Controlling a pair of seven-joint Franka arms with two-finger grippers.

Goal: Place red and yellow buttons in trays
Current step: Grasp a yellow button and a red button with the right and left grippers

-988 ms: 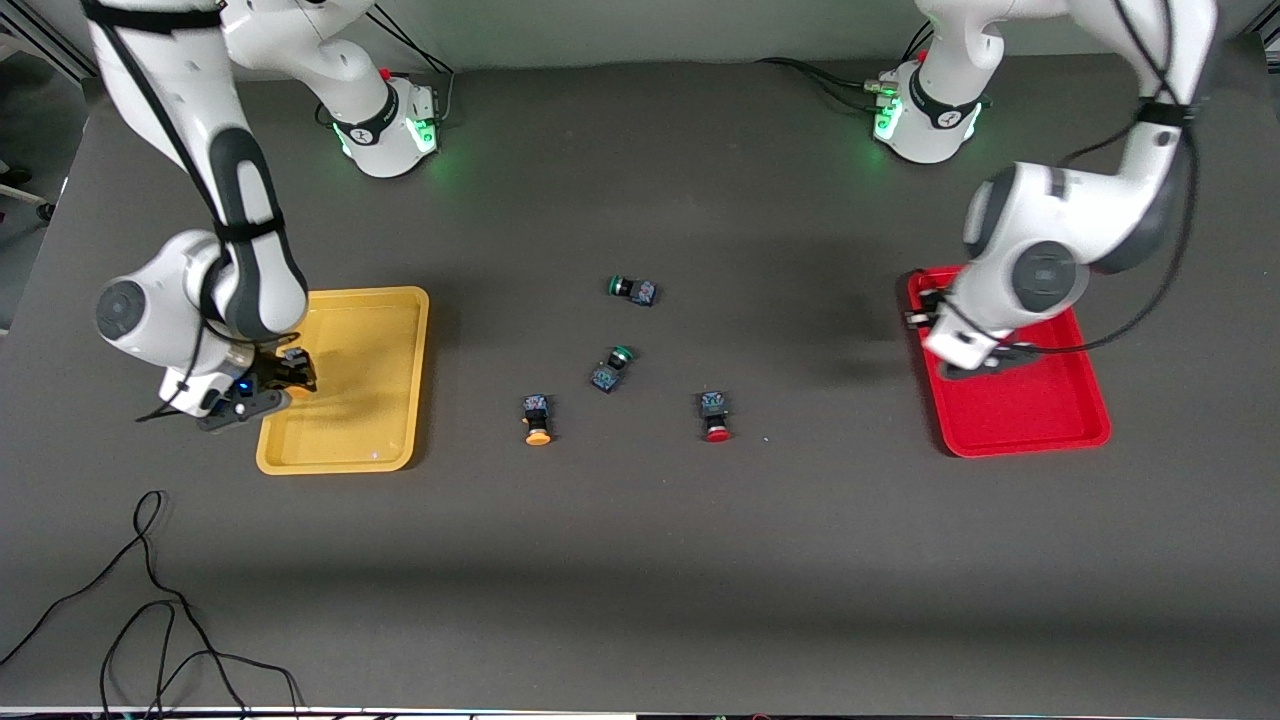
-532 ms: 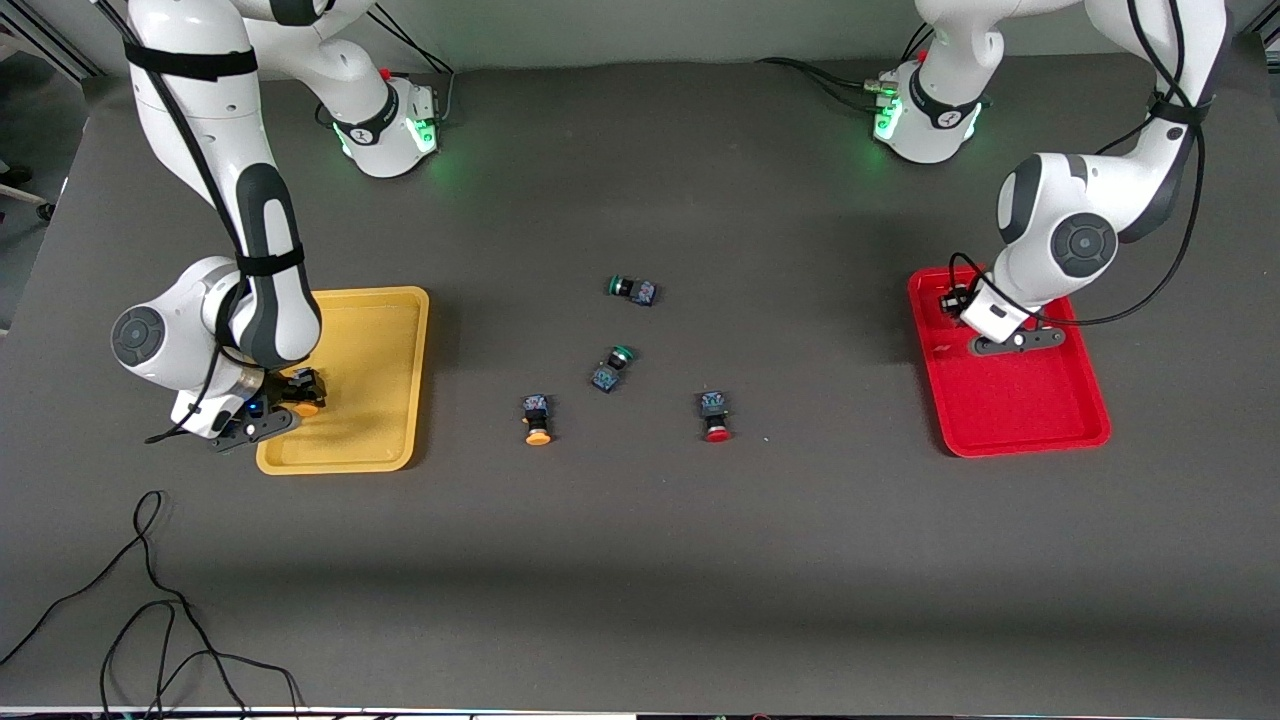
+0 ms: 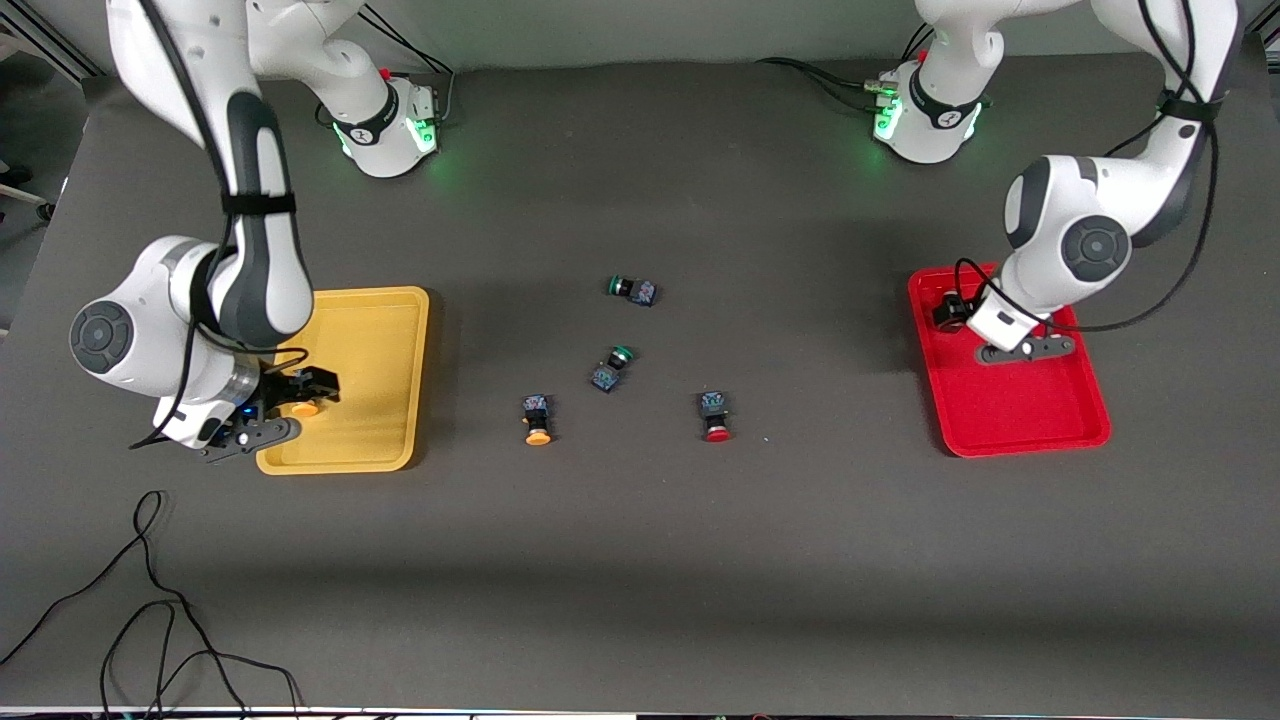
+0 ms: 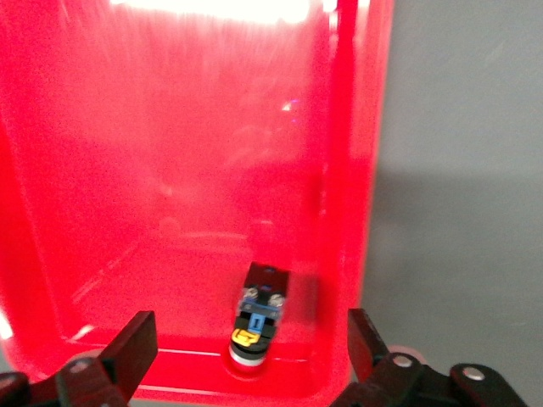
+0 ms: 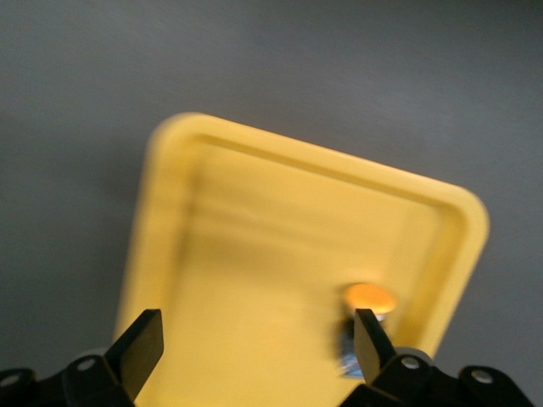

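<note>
A yellow button [image 3: 304, 408] lies in the yellow tray [image 3: 370, 340] near the corner nearest the camera. My right gripper [image 3: 292, 394] is open right over it; in the right wrist view the button [image 5: 368, 300] lies beside one finger of the gripper [image 5: 257, 337] over the tray [image 5: 254, 229]. My left gripper [image 3: 950, 312] is open over a corner of the red tray [image 3: 1030, 410]. In the left wrist view a red button [image 4: 258, 315] lies in the tray [image 4: 170, 170] between the open fingers of the gripper [image 4: 248, 341]. Another yellow button [image 3: 538, 418] and another red button [image 3: 716, 416] lie on the table.
Two green-capped buttons [image 3: 631, 289] [image 3: 611, 367] lie mid-table, farther from the camera than the loose yellow and red ones. A black cable [image 3: 150, 600] curls on the table near the front edge at the right arm's end.
My right gripper lowered the yellow button into the yellow tray and opened, leaving it there. My left gripper shifted over the red tray's corner and now stands open above the red button.
</note>
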